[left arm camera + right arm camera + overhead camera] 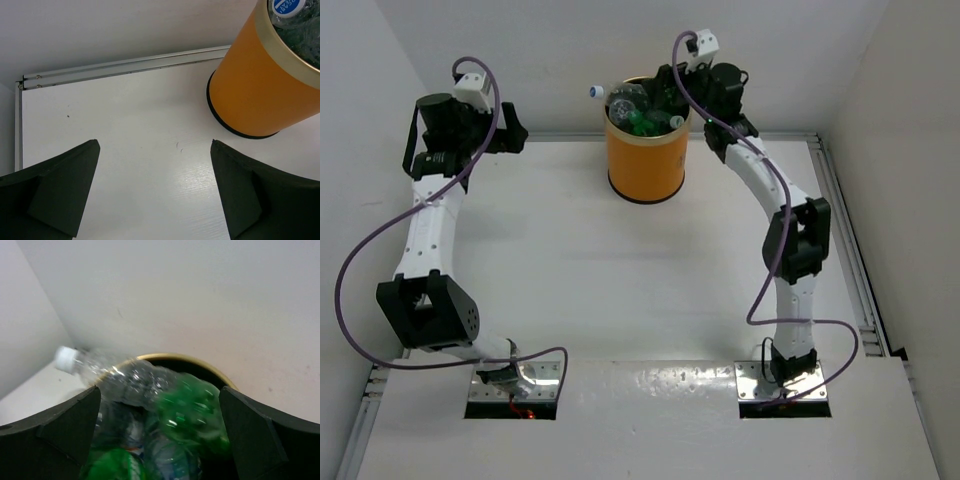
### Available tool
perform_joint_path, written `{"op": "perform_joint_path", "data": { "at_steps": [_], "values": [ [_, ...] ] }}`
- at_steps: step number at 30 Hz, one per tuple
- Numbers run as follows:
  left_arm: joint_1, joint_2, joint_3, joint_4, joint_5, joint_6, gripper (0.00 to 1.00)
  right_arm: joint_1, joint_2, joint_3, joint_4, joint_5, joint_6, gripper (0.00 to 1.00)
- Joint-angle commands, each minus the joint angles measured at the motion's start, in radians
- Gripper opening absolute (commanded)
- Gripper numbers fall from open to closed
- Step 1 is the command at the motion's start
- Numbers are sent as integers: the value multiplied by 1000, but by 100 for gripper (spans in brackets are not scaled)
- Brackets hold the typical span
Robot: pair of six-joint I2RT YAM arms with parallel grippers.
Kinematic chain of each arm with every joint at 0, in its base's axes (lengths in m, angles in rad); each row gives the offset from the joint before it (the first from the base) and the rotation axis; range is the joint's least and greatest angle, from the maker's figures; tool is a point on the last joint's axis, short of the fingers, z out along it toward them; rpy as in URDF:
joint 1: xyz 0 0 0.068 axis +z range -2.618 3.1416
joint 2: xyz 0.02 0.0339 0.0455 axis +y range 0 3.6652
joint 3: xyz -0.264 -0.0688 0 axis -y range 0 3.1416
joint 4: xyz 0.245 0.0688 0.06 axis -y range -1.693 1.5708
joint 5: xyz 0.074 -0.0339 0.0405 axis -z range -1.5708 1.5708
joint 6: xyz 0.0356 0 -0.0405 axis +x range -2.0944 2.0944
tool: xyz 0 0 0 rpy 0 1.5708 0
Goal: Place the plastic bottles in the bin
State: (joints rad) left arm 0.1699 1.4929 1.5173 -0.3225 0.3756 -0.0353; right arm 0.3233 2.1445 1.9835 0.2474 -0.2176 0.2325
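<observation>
The orange bin (645,160) stands at the back middle of the table, filled with plastic bottles. A clear bottle (612,97) with a white cap sticks out over its left rim. Green bottles (645,120) lie inside. My right gripper (672,98) is open just above the bin's right rim. In the right wrist view a blurred green bottle (195,415) lies between my open fingers (65,425), beside the clear bottle (115,377), inside the gold rim (210,367). My left gripper (515,135) is open and empty, left of the bin (250,95). A blue-capped bottle (287,6) shows at the bin's top.
An aluminium rail (125,65) runs along the table's back edge, with white walls behind and at both sides. Another rail (845,230) runs down the right edge. The arm bases (515,385) sit at the near edge.
</observation>
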Motion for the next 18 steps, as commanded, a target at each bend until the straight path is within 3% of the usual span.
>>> {"op": "perform_joint_path", "data": {
  "at_steps": [1, 5, 9, 18],
  "values": [
    [11, 13, 89, -12, -18, -8, 100, 0, -147, 31, 39, -28, 39, 100],
    [11, 67, 165, -142, -40, 47, 100, -21, -257, -24, -5, -14, 18, 100],
    [0, 101, 196, -269, -87, 106, 100, -82, -380, -104, -189, 7, -4, 100],
    [10, 50, 86, -227, -70, 71, 100, -276, -667, -405, -496, 34, -56, 100]
  ]
}}
